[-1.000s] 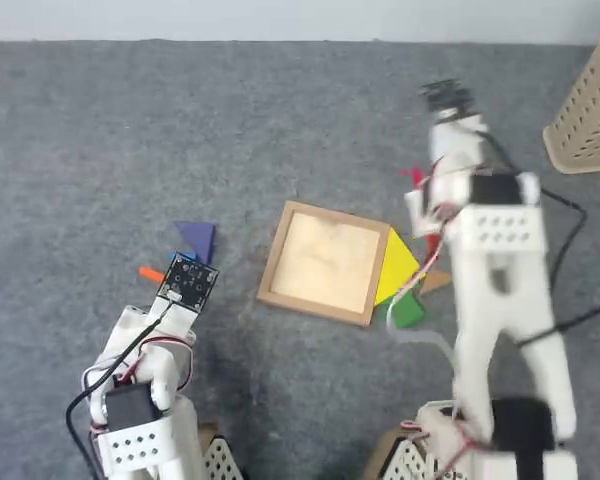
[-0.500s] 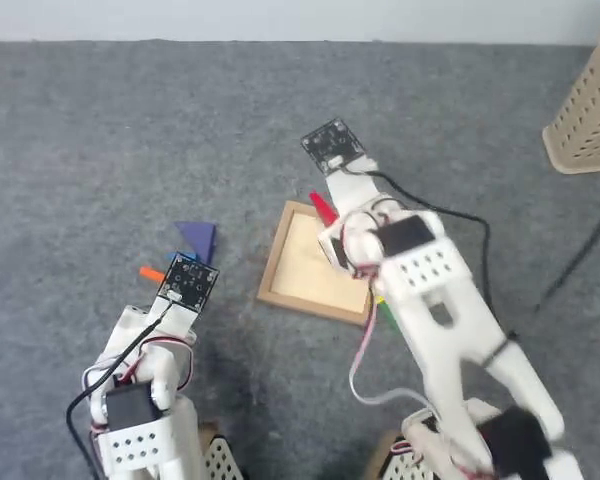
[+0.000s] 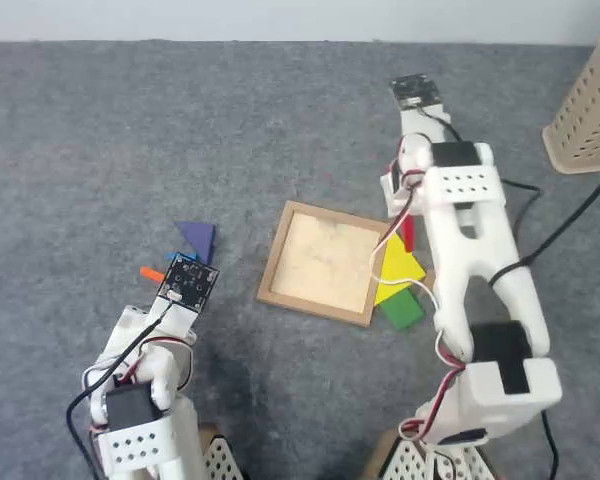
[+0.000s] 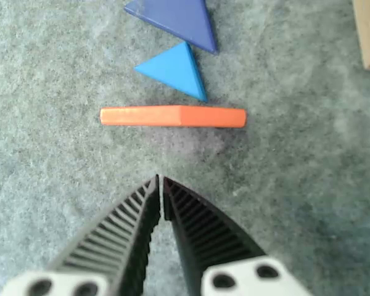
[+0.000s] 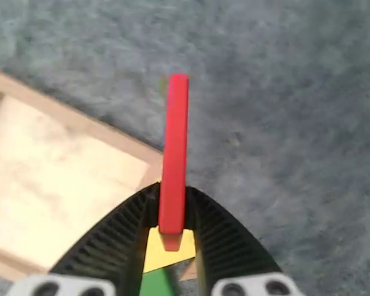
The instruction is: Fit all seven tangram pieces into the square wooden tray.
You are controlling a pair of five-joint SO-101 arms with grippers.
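The square wooden tray (image 3: 276,270) lies mid-table with nothing in it; its rim (image 5: 80,117) also appears in the right wrist view. My right gripper (image 5: 172,193) is shut on a red piece (image 5: 174,142), held on edge above the carpet just off the tray's right corner. The red piece (image 3: 408,233) peeks out under the right arm. A yellow piece (image 3: 398,268) and a green piece (image 3: 401,311) lie against the tray's right side. My left gripper (image 4: 161,185) is shut and empty, just short of an orange piece (image 4: 172,116). Beyond the orange piece lie a light blue triangle (image 4: 172,68) and a dark blue triangle (image 4: 176,15).
A perforated beige container (image 3: 590,105) stands at the table's far right edge. The arm bases (image 3: 140,440) take up the near edge. Open grey carpet stretches behind and to the left of the tray.
The right arm swung left over the tray's far corner with the red piece, then back to the tray's right side. The left arm has kept still.
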